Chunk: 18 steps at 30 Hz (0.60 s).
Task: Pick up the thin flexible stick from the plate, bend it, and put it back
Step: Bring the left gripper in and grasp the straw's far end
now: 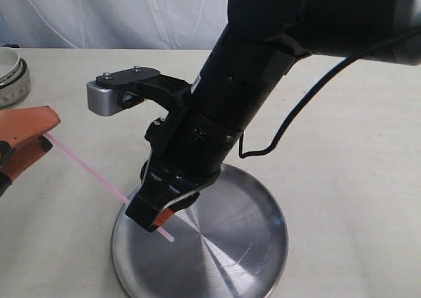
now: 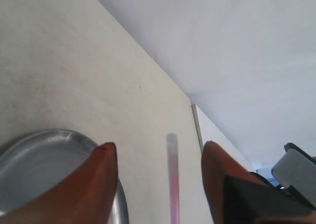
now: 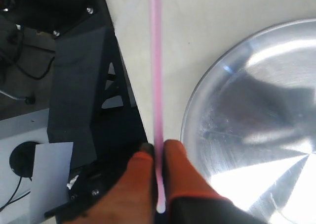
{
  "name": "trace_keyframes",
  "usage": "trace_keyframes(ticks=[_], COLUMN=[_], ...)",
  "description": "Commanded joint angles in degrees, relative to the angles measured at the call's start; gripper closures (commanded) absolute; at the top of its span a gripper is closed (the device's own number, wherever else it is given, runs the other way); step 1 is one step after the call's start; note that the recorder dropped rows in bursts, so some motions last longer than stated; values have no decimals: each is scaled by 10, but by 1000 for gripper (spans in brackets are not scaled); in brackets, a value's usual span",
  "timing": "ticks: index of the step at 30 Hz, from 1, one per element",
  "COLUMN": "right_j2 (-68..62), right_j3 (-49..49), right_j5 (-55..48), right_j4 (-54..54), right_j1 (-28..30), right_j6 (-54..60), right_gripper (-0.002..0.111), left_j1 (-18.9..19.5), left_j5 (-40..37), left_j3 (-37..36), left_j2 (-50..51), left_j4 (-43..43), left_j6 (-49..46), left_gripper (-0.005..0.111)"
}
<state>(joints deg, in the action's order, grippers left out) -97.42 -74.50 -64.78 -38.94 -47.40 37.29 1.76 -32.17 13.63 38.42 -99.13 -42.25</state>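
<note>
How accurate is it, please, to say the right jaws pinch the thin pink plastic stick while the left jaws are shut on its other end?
Not quite: the left wrist view shows the left gripper open around the thin pink plastic stick; the right gripper pinches it.

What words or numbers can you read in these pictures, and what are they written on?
None: no word, number, label or sign can be read in any view.
The plate, the thin flexible stick, the right gripper and the left gripper show no writing.
The small bowl has a dark rim band, too blurred to tell if it carries any marks.
</note>
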Motion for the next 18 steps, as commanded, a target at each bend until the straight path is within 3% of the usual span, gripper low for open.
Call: trace_keyframes(ticks=[1, 10, 12, 18], right_j2=[5, 5, 5, 5], right_j3=[-1, -1, -1, -1], right_j5=[-5, -5, -5, -5], right_j4=[-4, -4, -4, -4], right_j1=[-1, -1, -1, -1], right_j6=[5, 5, 5, 5], right_gripper=[109, 109, 109, 109], left_j1=[-3, -3, -3, -3], left_j5=[-34, -34, -34, -32], left_j3=[5, 5, 5, 5], left_j2=[25, 49, 49, 49], left_j4=[-8, -8, -8, -8], left_j6=[-3, -3, -3, -20], left_gripper=[56, 57, 63, 100])
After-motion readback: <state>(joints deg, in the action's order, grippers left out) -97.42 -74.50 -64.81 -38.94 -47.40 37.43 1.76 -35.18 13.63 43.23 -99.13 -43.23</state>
